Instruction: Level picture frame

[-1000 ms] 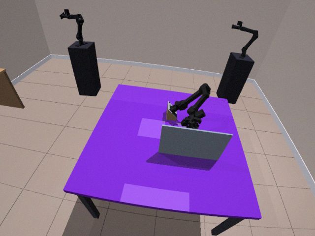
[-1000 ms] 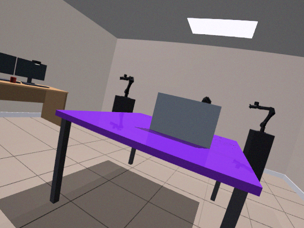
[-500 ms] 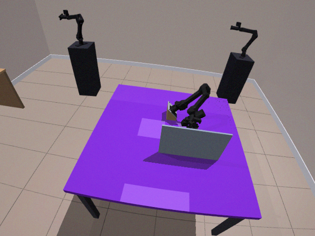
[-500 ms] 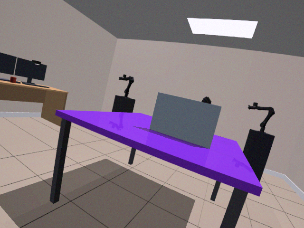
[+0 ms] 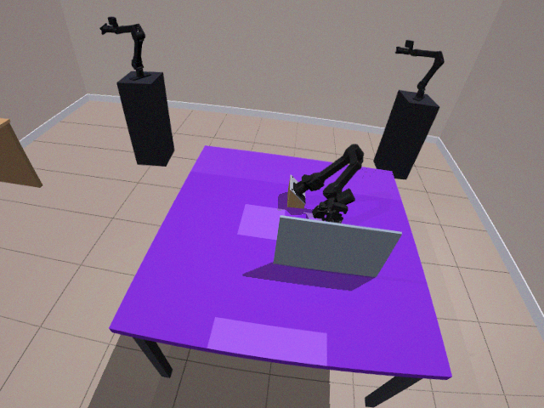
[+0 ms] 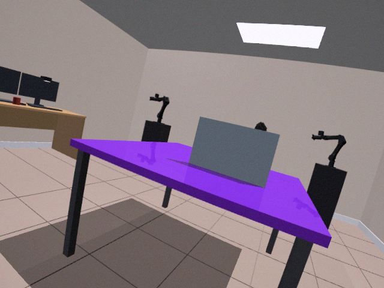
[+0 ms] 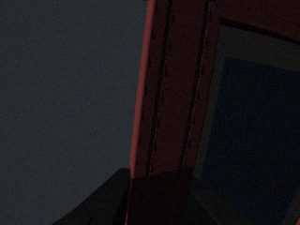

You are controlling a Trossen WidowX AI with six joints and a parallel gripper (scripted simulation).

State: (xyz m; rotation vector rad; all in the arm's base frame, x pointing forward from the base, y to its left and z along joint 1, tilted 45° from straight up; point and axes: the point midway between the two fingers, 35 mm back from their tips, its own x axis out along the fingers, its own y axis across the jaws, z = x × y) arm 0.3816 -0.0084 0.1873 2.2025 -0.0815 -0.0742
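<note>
Picture frame [image 7: 164,88], its reddish left rail running tilted from the upper middle to the bottom of the wrist view, sat between the dark fingers of the gripper [image 7: 157,209], which was clamped narrowly on that rail. Behind it stood the grey wall panel [image 7: 63,88]. From above, the panel [image 5: 333,247] stood upright at the centre of the purple table [image 5: 197,272], the frame showing just behind its upper left edge, with the arm [image 5: 338,175] bent down behind its upper edge.
</note>
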